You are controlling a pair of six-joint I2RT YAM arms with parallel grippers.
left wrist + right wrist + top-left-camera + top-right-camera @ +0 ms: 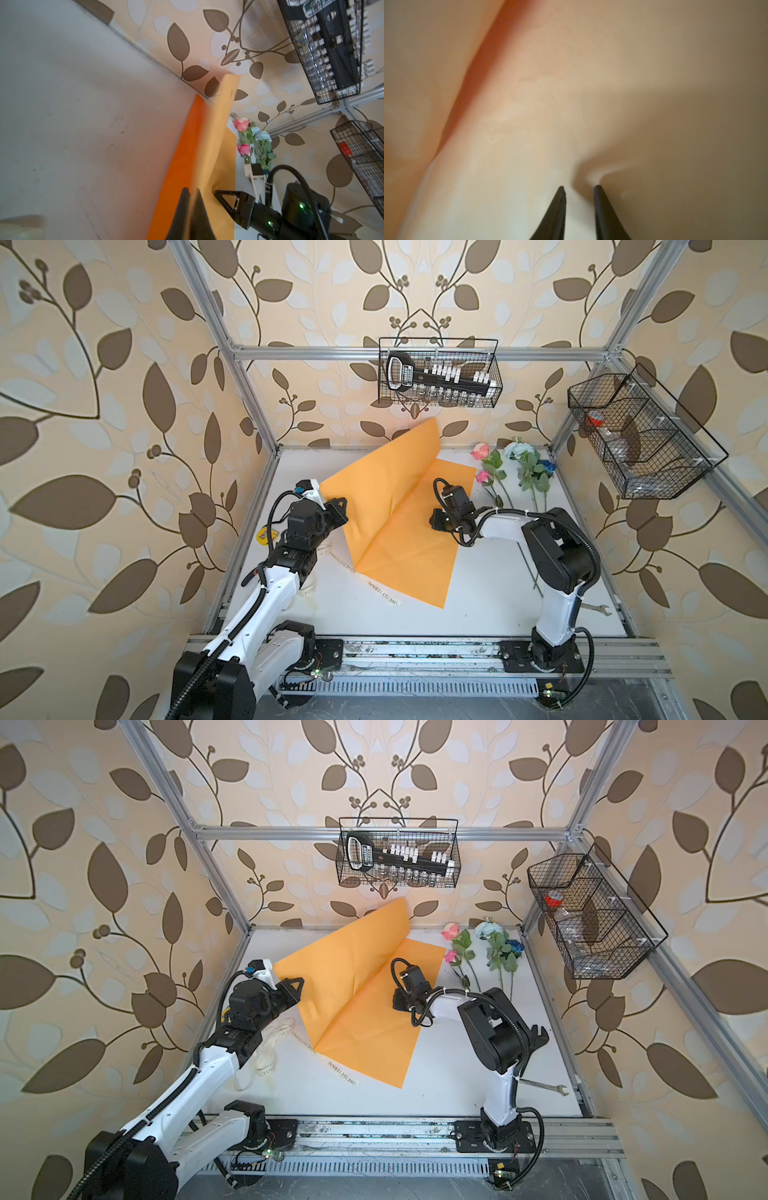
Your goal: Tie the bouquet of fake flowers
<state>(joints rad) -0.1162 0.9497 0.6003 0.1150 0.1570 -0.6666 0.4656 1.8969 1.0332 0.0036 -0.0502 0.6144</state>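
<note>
The flowers (515, 472) (486, 950) lie loose at the table's back right: pink, pale blue-white and dark blue blooms with green leaves. The orange wrapping paper (399, 522) (361, 1002) is spread mid-table, its left half lifted into a standing flap. My left gripper (343, 506) (191, 190) is shut on that flap's left edge. My right gripper (436, 522) (579, 187) presses down on the flat right half. Its jaws stand a narrow gap apart, and the paper (550, 104) puckers at one fingertip. The left wrist view shows the flowers (253, 143) beyond the paper (187, 155).
A cream lettered ribbon (382, 593) (340, 1075) lies under the paper's front edge and trails toward the left arm. A wrench (596, 608) lies front right and a yellow roll (266, 535) at the left edge. Wire baskets hang on the back wall (440, 373) and the right wall (640, 435).
</note>
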